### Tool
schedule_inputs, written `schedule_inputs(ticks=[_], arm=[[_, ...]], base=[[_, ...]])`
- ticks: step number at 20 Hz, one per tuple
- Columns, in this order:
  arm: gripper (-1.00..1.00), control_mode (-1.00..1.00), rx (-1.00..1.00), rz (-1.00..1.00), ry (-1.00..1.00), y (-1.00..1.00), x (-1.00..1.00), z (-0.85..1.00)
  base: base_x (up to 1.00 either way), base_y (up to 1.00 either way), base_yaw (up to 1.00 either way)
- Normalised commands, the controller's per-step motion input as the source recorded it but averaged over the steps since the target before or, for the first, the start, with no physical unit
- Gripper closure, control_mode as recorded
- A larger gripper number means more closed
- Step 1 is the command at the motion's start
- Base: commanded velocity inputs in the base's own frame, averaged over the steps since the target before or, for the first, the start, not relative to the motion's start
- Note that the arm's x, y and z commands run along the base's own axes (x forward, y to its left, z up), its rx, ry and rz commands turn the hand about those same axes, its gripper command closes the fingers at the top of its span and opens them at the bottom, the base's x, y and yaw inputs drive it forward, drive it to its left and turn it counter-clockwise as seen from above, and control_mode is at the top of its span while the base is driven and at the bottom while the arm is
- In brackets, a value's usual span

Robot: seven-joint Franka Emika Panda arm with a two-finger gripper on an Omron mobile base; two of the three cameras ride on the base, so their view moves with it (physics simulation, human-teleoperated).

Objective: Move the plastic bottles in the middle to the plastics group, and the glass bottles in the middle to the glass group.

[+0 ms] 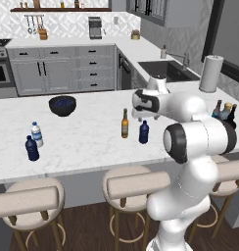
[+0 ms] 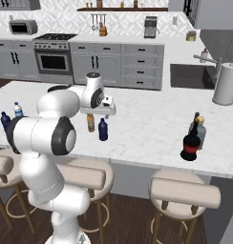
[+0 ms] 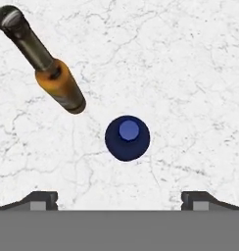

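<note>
White marble island counter (image 1: pixel 82 139): round dark red-labelled bottle (image 2: pixel 190 147) already stands by the glass group (image 2: pixel 198 127). Slim amber bottle (image 3: pixel 58 83), at ten o'clock from stubby navy bottle (image 3: pixel 127 138), both remain. Gripper (image 3: pixel 119 198) hovers above, fingers spread.

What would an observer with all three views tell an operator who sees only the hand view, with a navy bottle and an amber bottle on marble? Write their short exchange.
Operator: Where does this navy bottle belong?
Observer: With the plastics group, a matching navy bottle and a water bottle, far left on the counter in the left base view.
Operator: And the amber bottle?
Observer: The glass group stands towards the counter's right end, nearer us than the paper towel roll; a red-labelled bottle stands beside it.
</note>
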Motion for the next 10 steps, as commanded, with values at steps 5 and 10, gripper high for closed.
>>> schedule_inputs(ticks=[5,10], arm=[[-1.0,-1.0,0.0,0.0,0.0,-0.1,0.31,-0.18],[-1.0,-1.0,0.0,0.0,0.0,0.0,0.08,-0.06]], base=[[0.0,0.0,0.0],[0.0,0.0,0.0]])
